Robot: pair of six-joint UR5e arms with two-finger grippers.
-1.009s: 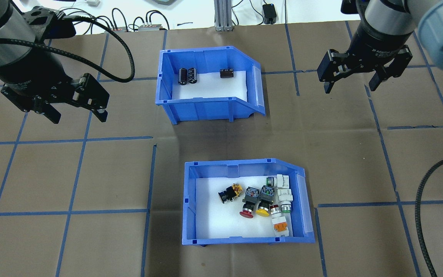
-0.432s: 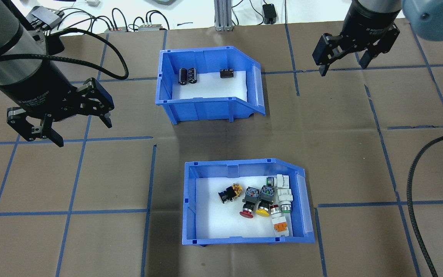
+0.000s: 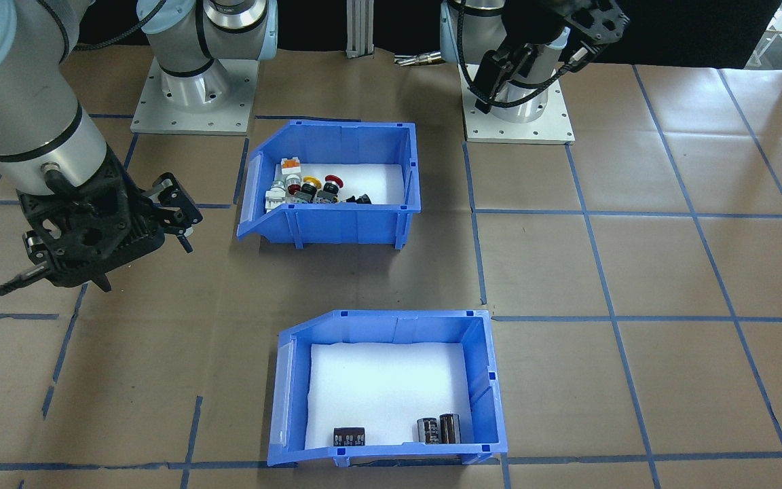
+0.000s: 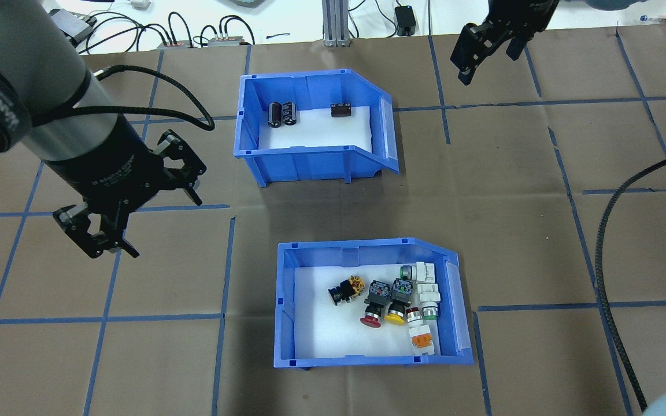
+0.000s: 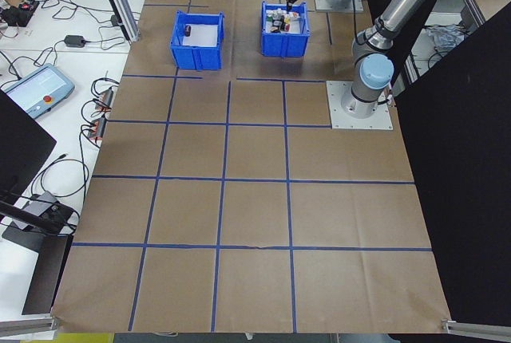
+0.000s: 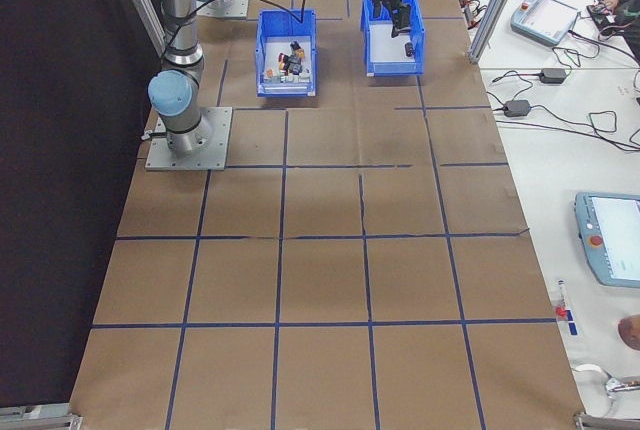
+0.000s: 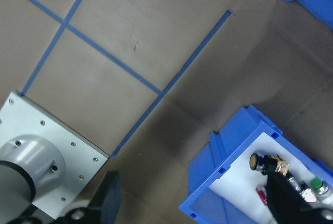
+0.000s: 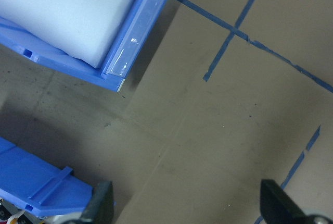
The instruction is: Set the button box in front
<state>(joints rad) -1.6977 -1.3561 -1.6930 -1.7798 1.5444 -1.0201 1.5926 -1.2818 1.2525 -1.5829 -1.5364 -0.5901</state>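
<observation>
Overhead view, read left to right. The left hand (image 4: 136, 215) hangs above the brown-papered counter (image 4: 541, 231) with its jaws spread wide and nothing between them; it is well to the left of both bins and touches neither, a posture that suits an approach rather than a grasp. Its wrist camera looks down on the near left corner of the button box (image 7: 244, 182), which suggests this arm is being lined up with that bin's closed left wall. The button box (image 4: 373, 306) rests flat on the counter nearest the robot, its white foam liner carrying the coloured push-buttons (image 4: 396, 300), which are bunched toward its right, open-fronted end. Beyond it, farther from the robot and offset slightly leftward, stands the capacitor bin (image 4: 310, 127), holding a few dark cylinders against its far wall. A strip of bare paper separates the two bins, so neither hems the other in. Bare counter lies on every side of the button box, widest to its left and right, so it could be pushed or lifted without first moving its neighbour. The right hand (image 4: 486, 40) is raised at the far right edge of the counter, well apart from both bins; its jaws stand apart and hold nothing, as the right wrist view also shows.
</observation>
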